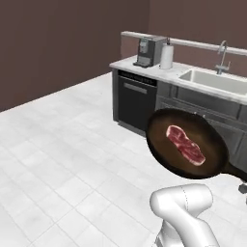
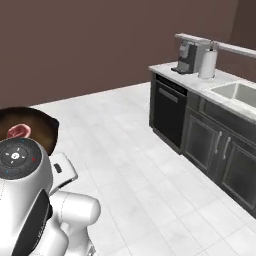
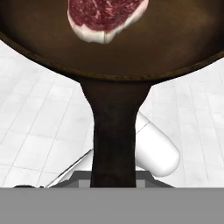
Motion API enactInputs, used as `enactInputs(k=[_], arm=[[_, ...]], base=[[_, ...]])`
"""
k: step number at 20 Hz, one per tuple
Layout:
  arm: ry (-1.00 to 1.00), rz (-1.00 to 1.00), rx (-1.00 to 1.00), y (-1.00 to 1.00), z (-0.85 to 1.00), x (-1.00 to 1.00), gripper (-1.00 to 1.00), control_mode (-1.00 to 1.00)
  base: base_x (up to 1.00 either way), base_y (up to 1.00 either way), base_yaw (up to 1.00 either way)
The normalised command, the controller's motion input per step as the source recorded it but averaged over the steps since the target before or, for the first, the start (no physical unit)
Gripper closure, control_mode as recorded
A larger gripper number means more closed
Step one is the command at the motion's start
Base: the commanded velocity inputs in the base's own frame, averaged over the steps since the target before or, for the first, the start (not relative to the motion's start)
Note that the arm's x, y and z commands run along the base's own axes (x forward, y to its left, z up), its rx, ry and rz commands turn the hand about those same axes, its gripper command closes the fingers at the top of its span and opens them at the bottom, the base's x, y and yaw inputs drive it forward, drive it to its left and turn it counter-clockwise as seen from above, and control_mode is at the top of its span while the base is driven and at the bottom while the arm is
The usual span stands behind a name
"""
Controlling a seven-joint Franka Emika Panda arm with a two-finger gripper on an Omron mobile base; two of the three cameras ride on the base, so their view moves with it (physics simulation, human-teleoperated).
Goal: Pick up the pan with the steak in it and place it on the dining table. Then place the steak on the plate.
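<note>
The dark round pan [image 1: 212, 144] hangs in the air above the white floor, roughly level, with the red-pink steak [image 1: 185, 144] lying flat near its middle. Its black handle [image 1: 235, 171] runs to the right edge of the left base view, where my gripper [image 1: 242, 184] is shut on its end. In the hand view the handle [image 3: 114, 131] runs straight down to the bottom edge, and the steak [image 3: 105, 17] rests in the pan [image 3: 175, 39] above it. From the right base view, the pan [image 2: 37, 127] and steak [image 2: 19, 131] peek out behind my arm. The dining table and the plate are out of view.
A marble kitchen counter [image 1: 144, 67] with dark cabinets stands ahead to the right. It carries a coffee machine [image 1: 148, 51], a paper towel roll [image 1: 166, 56], a sink [image 1: 212, 80] and a faucet [image 1: 222, 54]. A dishwasher front [image 1: 135, 101] faces the open tiled floor [image 1: 62, 144].
</note>
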Motion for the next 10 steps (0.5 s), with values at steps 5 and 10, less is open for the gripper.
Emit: enactInputs(k=[5, 10], arm=[[0.00, 0.00, 0.00, 0.00, 0.00, 0.00, 1.00, 1.00], [0.00, 0.00, 0.00, 0.00, 0.00, 0.00, 1.00, 1.00]], base=[[-0.03, 0.00, 0.50], [-0.04, 0.00, 0.50]])
